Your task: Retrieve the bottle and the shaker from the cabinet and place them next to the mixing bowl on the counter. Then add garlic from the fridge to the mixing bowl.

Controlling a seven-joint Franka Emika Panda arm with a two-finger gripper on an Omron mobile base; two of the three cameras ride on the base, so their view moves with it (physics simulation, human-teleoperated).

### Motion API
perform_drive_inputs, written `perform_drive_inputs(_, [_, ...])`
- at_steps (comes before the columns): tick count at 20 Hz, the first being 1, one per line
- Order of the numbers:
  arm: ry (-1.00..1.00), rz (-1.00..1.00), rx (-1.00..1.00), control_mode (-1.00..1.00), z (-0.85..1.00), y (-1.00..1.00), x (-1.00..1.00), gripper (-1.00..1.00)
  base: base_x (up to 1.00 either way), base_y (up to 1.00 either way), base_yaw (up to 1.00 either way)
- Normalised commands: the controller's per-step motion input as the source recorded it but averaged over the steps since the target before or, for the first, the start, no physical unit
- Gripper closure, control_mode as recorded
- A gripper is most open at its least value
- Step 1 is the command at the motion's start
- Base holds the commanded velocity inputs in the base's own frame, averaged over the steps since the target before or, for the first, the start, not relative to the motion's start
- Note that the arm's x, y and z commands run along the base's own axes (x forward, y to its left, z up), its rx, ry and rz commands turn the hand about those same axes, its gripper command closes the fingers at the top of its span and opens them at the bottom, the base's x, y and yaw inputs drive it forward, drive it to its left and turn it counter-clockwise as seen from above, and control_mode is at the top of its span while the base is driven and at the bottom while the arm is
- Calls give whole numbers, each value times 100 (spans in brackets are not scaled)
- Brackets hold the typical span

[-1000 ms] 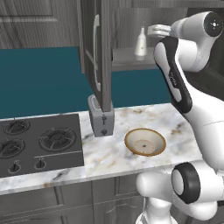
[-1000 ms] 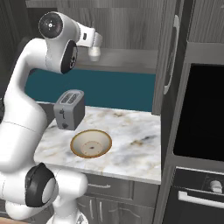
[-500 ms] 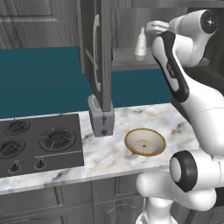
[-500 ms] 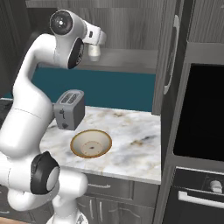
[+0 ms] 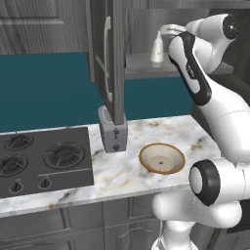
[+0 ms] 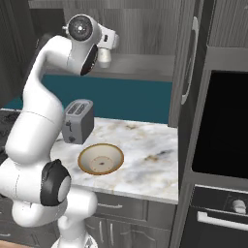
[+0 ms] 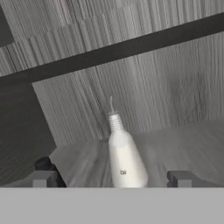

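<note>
A white bottle [image 5: 156, 49] with a thin neck stands on the open cabinet's shelf [image 5: 146, 66]. My gripper [image 5: 163, 34] has reached it at neck height from the right. In the hand view the bottle [image 7: 124, 159] stands upright between my two fingertips [image 7: 43, 178], and the gripper [image 7: 113, 179] is open, its tips wide apart and clear of the bottle's sides. From the right base view the hand [image 6: 109, 42] sits just above the bottle [image 6: 104, 59]. The tan mixing bowl [image 5: 162, 158] rests on the marble counter [image 5: 132, 171], below and in front of the shelf.
A grey toaster [image 5: 113, 131] stands behind the bowl, under the open cabinet door [image 5: 111, 53]. A black stove [image 5: 41, 158] takes up the counter's left. On the right are a tall cabinet [image 6: 186, 72] and a dark oven [image 6: 220, 126].
The arm has swung further into the cabinet and the hand has closed in on the bottle from the right. Bowl, toaster and bottle have stayed put.
</note>
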Motion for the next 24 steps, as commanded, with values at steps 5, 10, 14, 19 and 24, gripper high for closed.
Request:
perform_drive_inputs(5, [0, 10, 0, -100, -8, 0, 36, -100, 0, 0, 0])
perform_drive_inputs(10, [0, 8, 0, -100, -3, 0, 38, -100, 0, 0, 0])
perform_drive_inputs(14, [0, 6, 0, -100, 0, 0, 36, -100, 0, 0, 0])
perform_drive_inputs(19, [0, 5, 0, -100, 0, 0, 35, -100, 0, 0, 0])
perform_drive_inputs(24, [0, 3, -1, -100, 0, 3, 36, -100, 0, 0, 0])
